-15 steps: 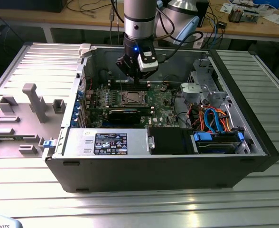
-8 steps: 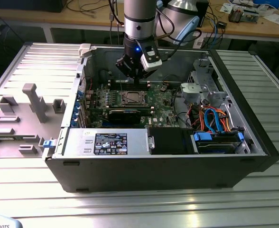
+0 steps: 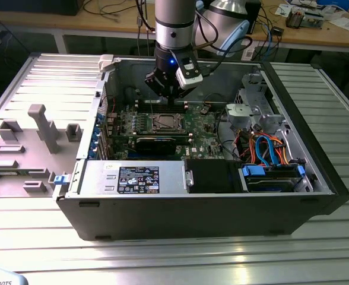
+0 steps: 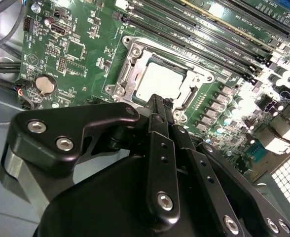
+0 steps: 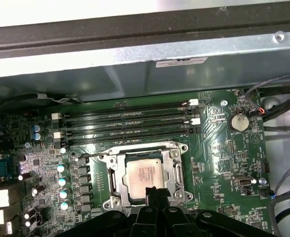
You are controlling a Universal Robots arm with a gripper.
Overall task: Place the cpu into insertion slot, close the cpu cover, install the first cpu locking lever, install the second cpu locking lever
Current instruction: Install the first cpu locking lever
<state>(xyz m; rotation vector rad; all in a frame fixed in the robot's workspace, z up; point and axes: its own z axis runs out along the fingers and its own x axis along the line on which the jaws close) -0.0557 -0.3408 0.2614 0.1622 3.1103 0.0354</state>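
Black linkage bars of the hand (image 4: 157, 101) fill the foreground in both wrist views. They converge to a single narrow tip, so we read the two fingers as closed together, and we see no object pinched between them.

Just beyond that tip lies the cpu (image 4: 160, 81), a flat square chip with a pale metal top. It is seated level in the insertion slot (image 5: 110, 200) on the green motherboard (image 4: 81, 54). In the first wrist view the tip of the hand (image 5: 152, 190) overlaps the near edge of the cpu (image 5: 144, 174). We cannot tell whether it touches the chip or hangs just above it.

The cpu cover (image 5: 116, 175), a thin silver frame, appears to lie flat around the chip, with the metal top showing through its window. We cannot tell how the locking levers stand.

Long dark memory slots (image 5: 125, 123) run parallel on the far side of the socket from the hand, and a coin battery (image 5: 237, 121) sits well apart near the board's edge.

In the exterior view the hand (image 3: 162, 100) hangs inside the open computer case (image 3: 192, 214), close above the insertion slot (image 3: 165, 123). The case rests on a ribbed metal tabletop (image 3: 162, 255).
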